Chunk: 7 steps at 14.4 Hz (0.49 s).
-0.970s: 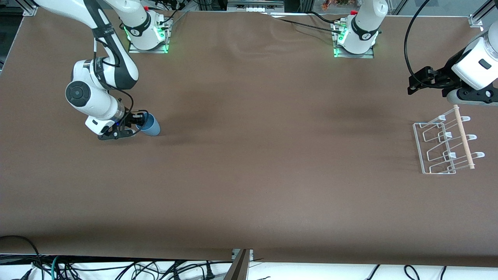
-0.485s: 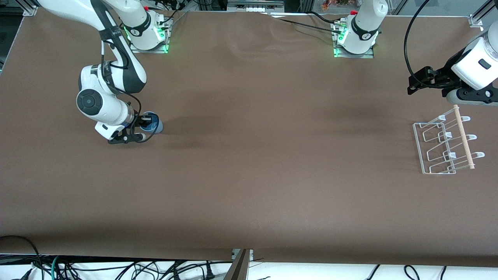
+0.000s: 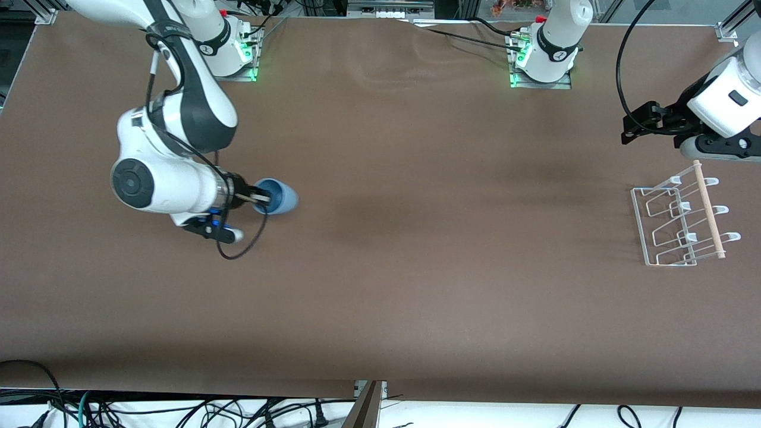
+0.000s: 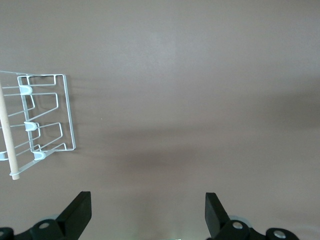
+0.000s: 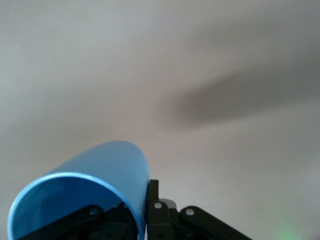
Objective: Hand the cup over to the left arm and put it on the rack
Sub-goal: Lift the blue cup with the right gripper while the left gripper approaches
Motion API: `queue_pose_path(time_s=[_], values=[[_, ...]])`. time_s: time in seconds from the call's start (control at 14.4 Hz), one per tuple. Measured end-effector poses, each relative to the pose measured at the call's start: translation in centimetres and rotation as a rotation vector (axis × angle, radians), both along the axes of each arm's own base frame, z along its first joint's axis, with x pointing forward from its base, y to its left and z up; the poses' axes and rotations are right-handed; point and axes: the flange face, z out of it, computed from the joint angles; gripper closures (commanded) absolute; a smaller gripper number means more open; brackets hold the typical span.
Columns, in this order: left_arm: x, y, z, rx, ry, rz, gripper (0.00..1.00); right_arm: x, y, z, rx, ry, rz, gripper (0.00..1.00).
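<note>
Across the front view spreads a brown matte desk (image 3: 416,285), its covering faintly rippled near the upper middle of the frame. Along the top edge sit two arm bases lit green, with metal framing at the corners; along the bottom edge a white strip carries tangled dark cables (image 3: 178,410).

At the middle left of the frame the right tool (image 3: 259,200) is clamped on the rim of the cup (image 3: 278,200), which is light blue and lies on its side in the grip, held up over the desk with its mouth toward the wrist. A black cable loops below that wrist.

At the upper right of the frame the left tool (image 3: 631,126) hangs over the desk above the rack (image 3: 678,223), waiting with its fingers spread apart. The rack is white wire with a pale wooden rod, standing on the desk at the left arm's end.

From the left wrist view, two black fingers (image 4: 77,215) stand wide apart at the bottom edge, with nothing between them. The rack (image 4: 47,117) sits at the middle left of the frame on bare brown surface crossed by soft shadows.

From the right wrist view, the cup (image 5: 87,192) fills the lower left of the frame, its open mouth facing the camera, one black finger (image 5: 155,207) pressed against its wall. A blurred shadow crosses the desk above it.
</note>
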Motion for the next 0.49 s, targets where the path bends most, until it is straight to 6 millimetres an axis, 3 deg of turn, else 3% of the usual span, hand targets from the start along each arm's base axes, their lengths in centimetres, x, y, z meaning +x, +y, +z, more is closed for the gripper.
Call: queue_pose_path(time_s=[0.14,0.28,0.49], values=[[-0.1,-2.2,-1.3,0.003,0.054,-0.042,0.0,-0.3,6.0,1.2,0.043,0.009,-0.16,1.0],[0.1,-4.3,-2.7,0.004,0.085,-0.084,0.0,-1.2,11.6,3.8,0.12,0.001,-0.285,1.0],[0.6,-5.4,-4.2,-0.07,0.116,-0.229,0.0,-2.4,17.3,8.5,0.313,0.053,-0.451,1.0]])
